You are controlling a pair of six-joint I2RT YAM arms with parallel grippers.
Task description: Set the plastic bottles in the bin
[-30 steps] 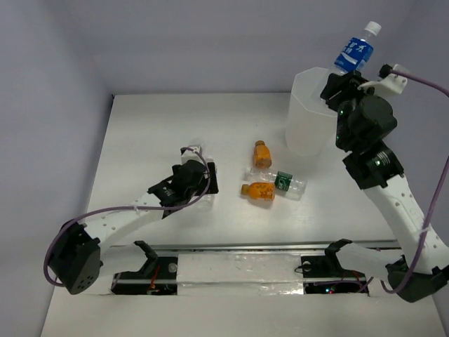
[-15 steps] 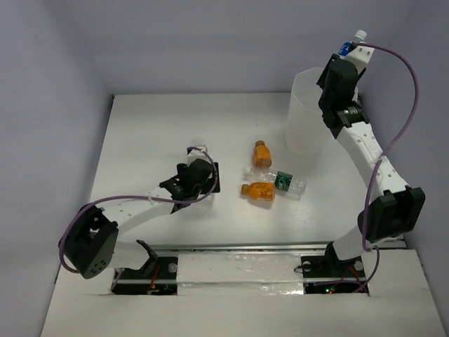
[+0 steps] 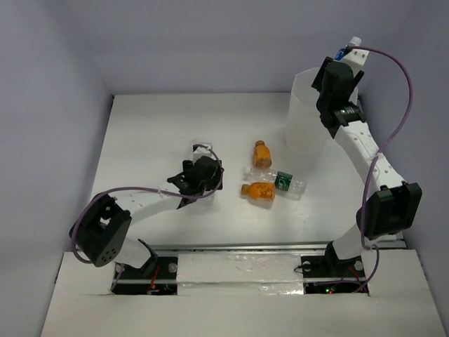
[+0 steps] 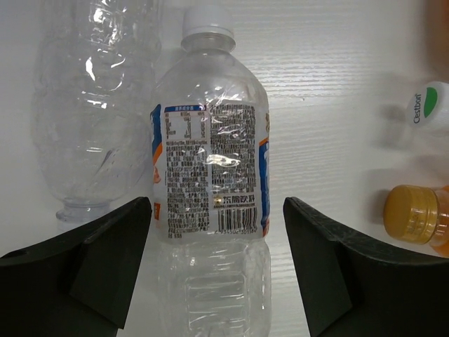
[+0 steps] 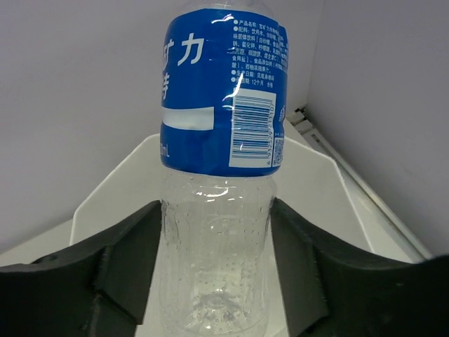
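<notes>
My right gripper [image 3: 338, 70] is shut on a clear bottle with a blue label [image 5: 223, 105] and holds it upright above the white bin [image 3: 305, 116]. The bin's rim [image 5: 319, 175] shows behind it. My left gripper [image 4: 217, 274] is open, with its fingers [image 4: 105, 260] on either side of a lying clear bottle with a white cap and a white printed label [image 4: 210, 175], not touching it. An uncapped clear bottle [image 4: 91, 105] lies just left of it. On the table lie two orange bottles [image 3: 261, 152] [image 3: 258, 190] and a green-labelled clear bottle [image 3: 284, 181].
The table's back wall stands close behind the bin. The arm bases and a rail [image 3: 245, 270] run along the near edge. An orange cap [image 4: 410, 214] and a green-labelled cap [image 4: 428, 105] show at the right of the left wrist view.
My right arm has kept the blue-labelled bottle over the bin; the bottle is now mostly hidden behind the wrist. My left gripper has slid forward and right around the lying clear bottle.
</notes>
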